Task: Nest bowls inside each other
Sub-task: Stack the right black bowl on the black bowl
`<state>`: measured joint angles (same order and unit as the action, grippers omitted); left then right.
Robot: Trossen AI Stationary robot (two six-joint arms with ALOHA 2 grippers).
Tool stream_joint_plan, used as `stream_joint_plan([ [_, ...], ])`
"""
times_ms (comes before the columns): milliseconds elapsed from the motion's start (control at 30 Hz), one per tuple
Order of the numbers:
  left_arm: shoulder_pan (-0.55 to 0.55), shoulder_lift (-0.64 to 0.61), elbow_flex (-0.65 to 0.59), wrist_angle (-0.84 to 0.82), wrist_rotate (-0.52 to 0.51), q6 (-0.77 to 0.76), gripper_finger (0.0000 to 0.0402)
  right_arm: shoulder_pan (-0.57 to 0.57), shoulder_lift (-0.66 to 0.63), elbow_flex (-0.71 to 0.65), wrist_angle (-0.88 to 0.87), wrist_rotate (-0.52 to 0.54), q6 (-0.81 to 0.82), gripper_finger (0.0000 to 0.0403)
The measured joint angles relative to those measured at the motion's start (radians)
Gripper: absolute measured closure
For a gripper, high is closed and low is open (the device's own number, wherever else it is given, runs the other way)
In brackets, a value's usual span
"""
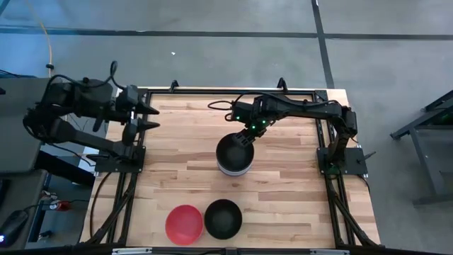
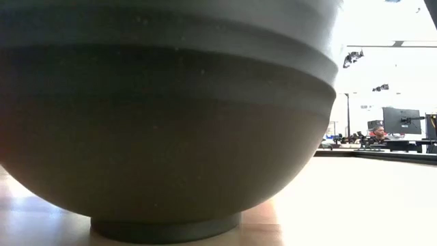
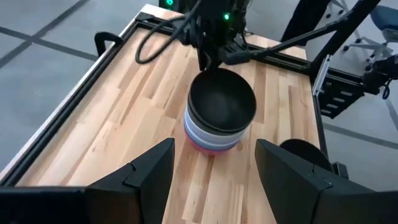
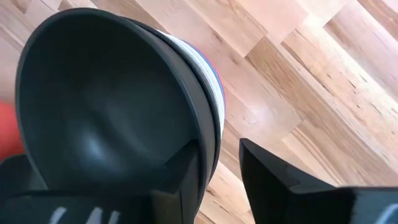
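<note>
A stack of nested bowls [image 1: 233, 157] stands on its foot at the table's middle. Its top bowl is black [image 3: 222, 106], with white, pale blue and pink rims [image 3: 208, 142] showing below it. My right gripper [image 4: 217, 152] points down over the stack's far rim, open, with one finger inside the top bowl and one outside. A red bowl [image 1: 184, 224] and a black bowl [image 1: 223, 218] stand side by side at the near edge. The black one fills the low view [image 2: 171, 137], resting on its foot ring. My left gripper [image 1: 148, 117] hangs open above the far left corner. My right gripper comes from above and straddles the top black bowl's far rim [image 4: 208, 140]. A gap shows between the outer finger [image 4: 273, 180] and the bowl's wall. Whether the inner finger [image 4: 180, 180] touches the wall I cannot tell. The bowl sits nested in the stack.
Black frame rails [image 1: 134, 170] run along the table's left and right edges, with the arm bases on them. Bare wood lies between the stack and the two near bowls, and to the stack's left. Desks and monitors show in the room beyond [image 2: 399, 126].
</note>
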<state>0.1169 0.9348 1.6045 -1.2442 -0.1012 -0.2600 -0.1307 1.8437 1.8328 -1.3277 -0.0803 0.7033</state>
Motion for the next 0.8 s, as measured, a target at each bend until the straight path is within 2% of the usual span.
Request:
stream_joint_plan([
  [133,0.0,-0.031,-0.063,0.04,0.007,-0.015,0.019,0.0,-0.006,0.0,-0.001,0.0,0.003,0.0308],
  [333,0.0,-0.058,-0.086,0.047,0.007,-0.05,0.019,0.001,-0.013,0.0,-0.007,0.002,-0.005,0.0317],
  [633,0.0,-0.087,-0.086,0.074,0.006,-0.066,0.019,0.001,-0.011,0.0,0.008,0.002,-0.023,0.0392],
  [800,0.0,-0.095,-0.086,0.075,0.005,-0.07,0.019,0.003,-0.006,-0.011,0.029,0.0,-0.018,0.0387],
])
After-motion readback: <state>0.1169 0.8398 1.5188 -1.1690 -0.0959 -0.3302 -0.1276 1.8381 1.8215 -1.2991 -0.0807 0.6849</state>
